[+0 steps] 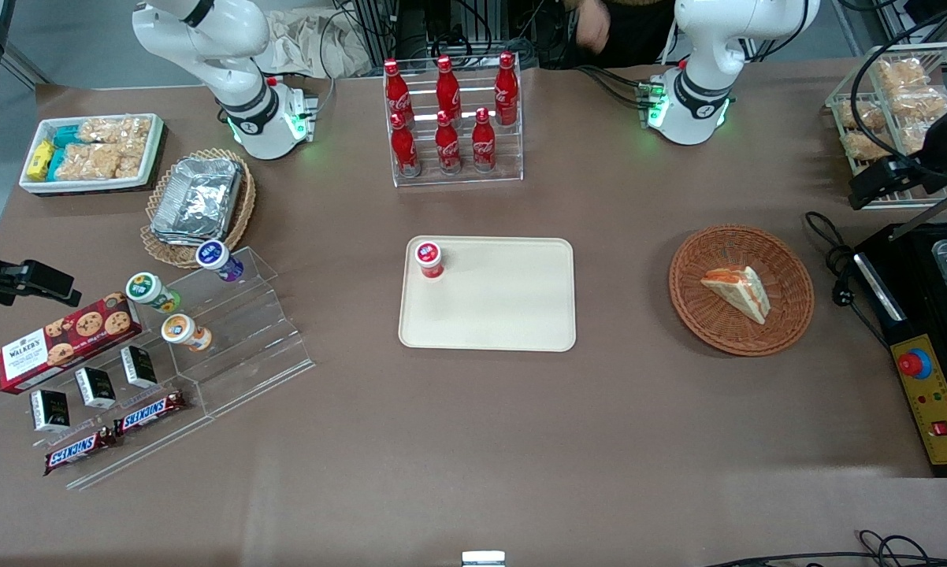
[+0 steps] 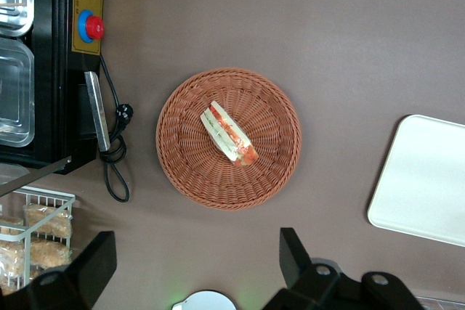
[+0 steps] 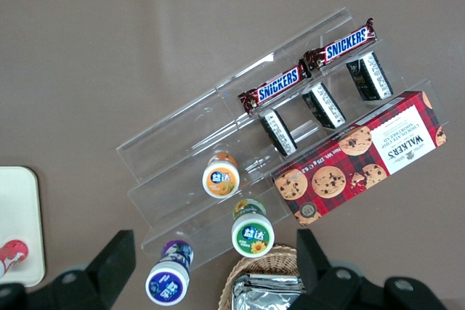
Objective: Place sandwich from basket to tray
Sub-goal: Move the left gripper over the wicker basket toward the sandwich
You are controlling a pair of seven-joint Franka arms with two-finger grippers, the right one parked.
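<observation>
sandwich in basket, pincer held above

the sandwich point(image 2: 229, 133) is seen lying in the basket point(image 2: 182, 154), near its middle; the pincer point(image 2: 196, 263) is held high over the surface point(image 1: 473, 441), fingers point(image 2: 290, 255) spread apart and empty; the tray point(image 1: 513, 315) is set beside the basket, toward the parked arm's end; a red-capped cup point(image 1: 428, 259) is stood on the tray
</observation>
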